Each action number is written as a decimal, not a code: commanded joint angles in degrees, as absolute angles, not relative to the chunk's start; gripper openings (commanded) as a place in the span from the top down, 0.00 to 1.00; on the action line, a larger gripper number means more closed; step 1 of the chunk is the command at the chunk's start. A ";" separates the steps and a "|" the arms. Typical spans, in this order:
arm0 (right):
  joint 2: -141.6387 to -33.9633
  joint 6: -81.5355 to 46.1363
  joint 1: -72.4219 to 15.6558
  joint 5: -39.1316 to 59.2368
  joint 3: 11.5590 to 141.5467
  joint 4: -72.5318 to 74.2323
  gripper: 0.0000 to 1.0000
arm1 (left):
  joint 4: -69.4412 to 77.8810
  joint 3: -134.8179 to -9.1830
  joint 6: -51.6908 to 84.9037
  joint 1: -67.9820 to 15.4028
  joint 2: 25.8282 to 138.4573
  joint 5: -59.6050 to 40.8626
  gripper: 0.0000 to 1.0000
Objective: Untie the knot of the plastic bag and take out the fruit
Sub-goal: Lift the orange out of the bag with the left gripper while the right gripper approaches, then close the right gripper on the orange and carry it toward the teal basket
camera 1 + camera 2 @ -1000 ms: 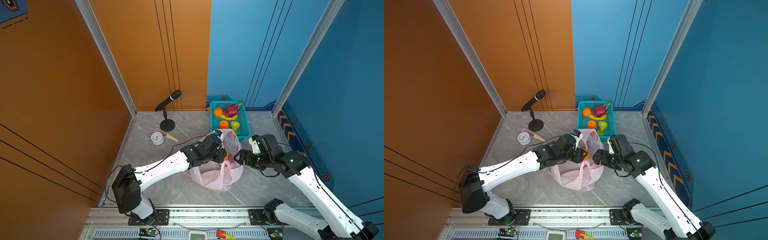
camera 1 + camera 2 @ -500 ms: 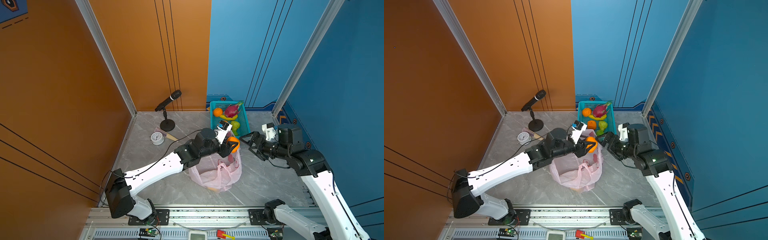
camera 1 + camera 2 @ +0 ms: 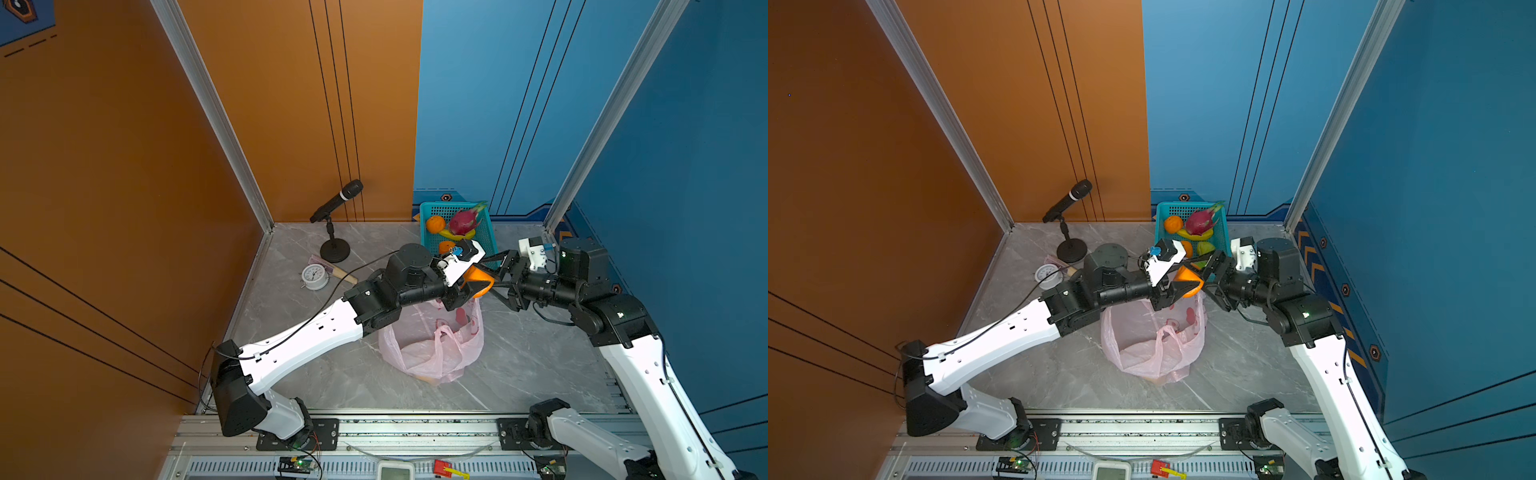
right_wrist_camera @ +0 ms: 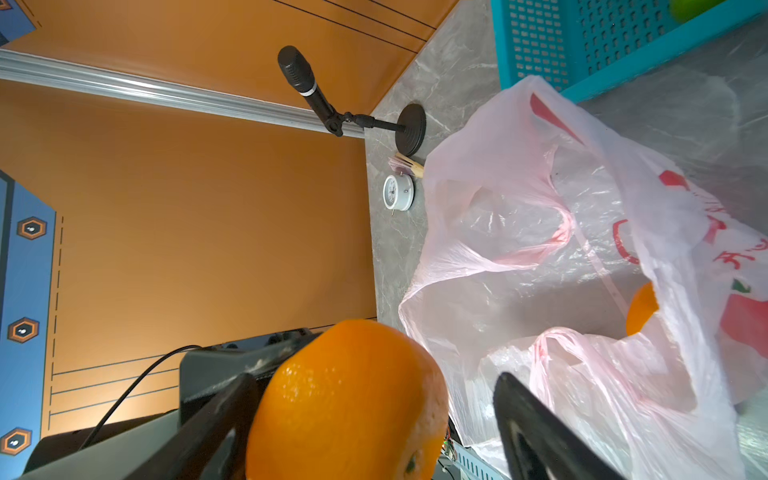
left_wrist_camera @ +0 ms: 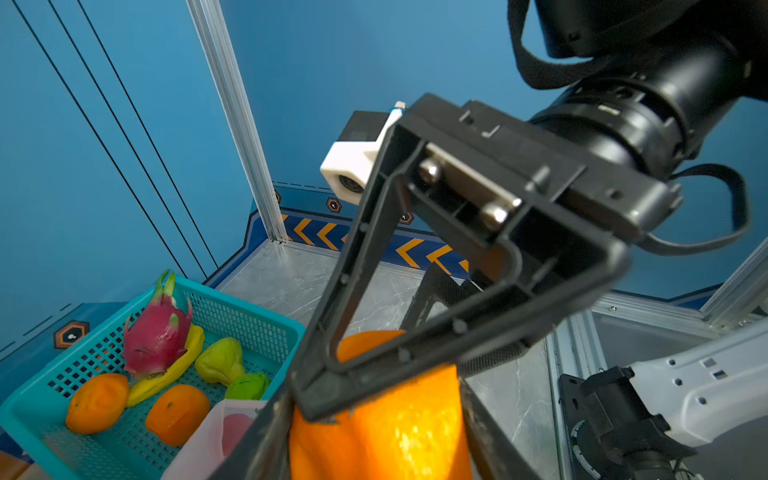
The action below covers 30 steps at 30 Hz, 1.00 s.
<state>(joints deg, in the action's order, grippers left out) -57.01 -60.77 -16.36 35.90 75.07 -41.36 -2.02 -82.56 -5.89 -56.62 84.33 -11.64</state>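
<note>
Honestly, the left tool [image 3: 471, 283] is pinching a tangerine [image 4: 349, 399] over the open plastic bag [image 3: 432, 353] on the desk [image 3: 540, 365], while the right tool [image 3: 495, 282] is straddling it, spread wide. Letting go before that one is clamping is risking a drop and the fruit rolling off.

We note the thin pale-pink plastic bag [image 3: 432, 353] slumped open, unknotted, one orange tangerine [image 4: 642, 309] inside, a second tangerine [image 4: 349, 399] aloft above its far rim.

A robotics lab's test cell: orange panels [image 3: 124, 166] and blue panels [image 3: 478, 104] in aluminium framing [image 3: 218, 124] enclose a marble-patterned tabletop [image 3: 540, 353]; robot arms [image 3: 307, 336] bolt to a front rail [image 3: 415, 428].
</note>
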 commanded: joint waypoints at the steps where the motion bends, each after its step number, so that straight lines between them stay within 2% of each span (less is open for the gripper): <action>1: -57.86 -61.61 -17.60 36.82 75.76 -40.08 0.18 | -2.17 -85.78 -10.32 -57.47 85.01 -13.76 0.63; 10: -60.09 -61.69 -19.89 36.05 76.09 -38.31 0.47 | -5.16 -88.40 -15.79 -57.59 87.16 -11.86 0.63; 15: -62.09 -61.85 -20.72 35.23 77.13 -36.77 0.56 | -7.63 -90.16 -18.91 -57.40 88.64 -8.87 0.62; 21: -65.43 -61.72 -20.77 31.62 78.85 -35.27 0.61 | -6.23 -89.45 -18.16 -54.43 88.80 -6.80 0.32; 23: -66.94 -61.70 -20.79 30.56 79.72 -34.76 0.61 | -5.47 -88.95 -17.06 -52.45 88.29 -7.01 0.26; 26: -69.90 -61.49 -20.70 29.24 82.05 -34.42 0.62 | -4.51 -88.25 -13.99 -48.58 87.21 -8.47 0.20; 30: -75.05 -60.48 -20.17 27.49 86.14 -34.54 0.62 | -4.69 -87.91 -9.37 -42.92 85.51 -12.64 0.16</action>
<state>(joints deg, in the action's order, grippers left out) -72.88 -61.60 -20.58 29.98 82.94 -35.68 -6.81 -88.14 -13.52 -46.22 87.96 -9.87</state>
